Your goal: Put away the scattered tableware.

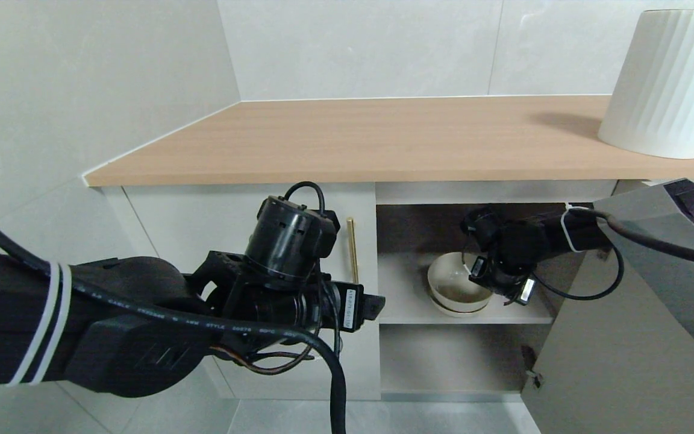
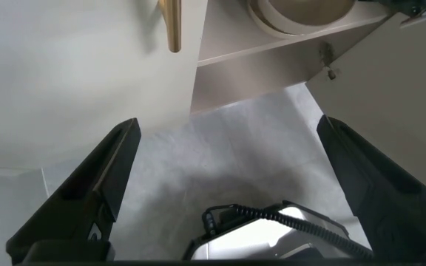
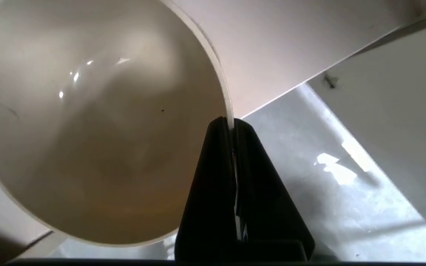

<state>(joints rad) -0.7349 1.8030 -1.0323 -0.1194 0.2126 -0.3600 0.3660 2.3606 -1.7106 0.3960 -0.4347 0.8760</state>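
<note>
Right wrist view: right gripper clamped on rim of bowl, tilted, at the cabinet shelf. Left gripper parted, empty, outside the shelf. Risk of tipping off shelf if released tilted or dragged during withdrawal

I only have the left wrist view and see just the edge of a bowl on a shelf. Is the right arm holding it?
Observer: Yes. The right end effector is shut on the bowl at its rim.
Operator: Where is that shelf?
Observer: Inside a cabinet under the countertop, its right door standing open.
Operator: Anything on top?
Observer: A white ribbed container stands on it, toward the robot's right.
</note>
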